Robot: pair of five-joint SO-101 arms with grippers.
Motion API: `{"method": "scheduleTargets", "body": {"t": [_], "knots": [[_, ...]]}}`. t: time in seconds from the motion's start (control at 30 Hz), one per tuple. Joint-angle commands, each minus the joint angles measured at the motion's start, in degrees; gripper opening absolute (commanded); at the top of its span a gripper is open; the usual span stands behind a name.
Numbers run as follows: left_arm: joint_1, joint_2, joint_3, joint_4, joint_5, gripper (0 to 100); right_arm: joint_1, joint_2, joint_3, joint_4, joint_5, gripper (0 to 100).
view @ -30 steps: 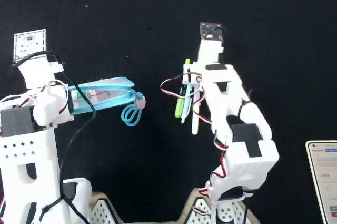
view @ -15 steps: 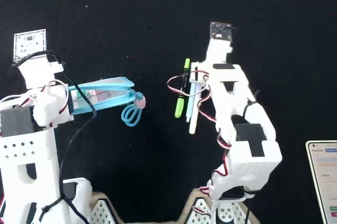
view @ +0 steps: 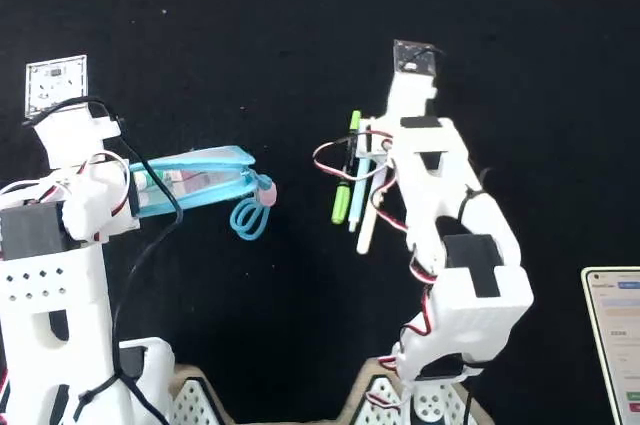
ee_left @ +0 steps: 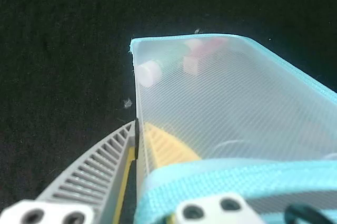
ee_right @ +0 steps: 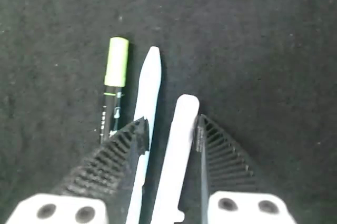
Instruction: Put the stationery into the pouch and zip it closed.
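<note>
Pouch [view: 195, 180], blue mesh: left centre of high view, one end clamped by left fingers [ee_left: 100, 166]. Green pen [ee_right: 116, 71], pale blue pen [ee_right: 151, 76], white pen [ee_right: 179, 124]: side by side on black tabletop [view: 200, 35], frame centre. Right fingers [ee_right: 118, 155]: parted, straddling white pen, gripping nothing.

Pouch contents: pink and white shapes [ee_left: 149, 72] inside the translucent blue-edged mesh pouch [ee_left: 226, 108], too blurred to identify.
Green-capped black pen [ee_right: 115, 81]: lower barrel hidden behind the right hand [ee_right: 171, 126].
</note>
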Motion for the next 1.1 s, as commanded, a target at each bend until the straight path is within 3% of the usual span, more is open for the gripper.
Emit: {"method": "scheduleTargets", "body": {"t": [0.0,0.4,0.67,0.97,1.07], "knots": [[-0.5,0.3,0.3,-0.7,0.2,3,-0.6,-0.3,-1.5,0.6,-0.1,13.8],[-0.5,0.3,0.3,-0.7,0.2,3,-0.6,-0.3,-1.8,0.7,3.5,13.7],[-0.5,0.3,0.3,-0.7,0.2,3,2.6,2.2,-4.4,0.9,-0.2,13.8],[-0.5,0.3,0.3,-0.7,0.2,3,2.9,12.8,-20.8,18.1,-0.1,12.7],[-0.5,0.3,0.3,-0.7,0.2,3,2.9,13.8,-24.9,23.9,0.7,1.3]]}}
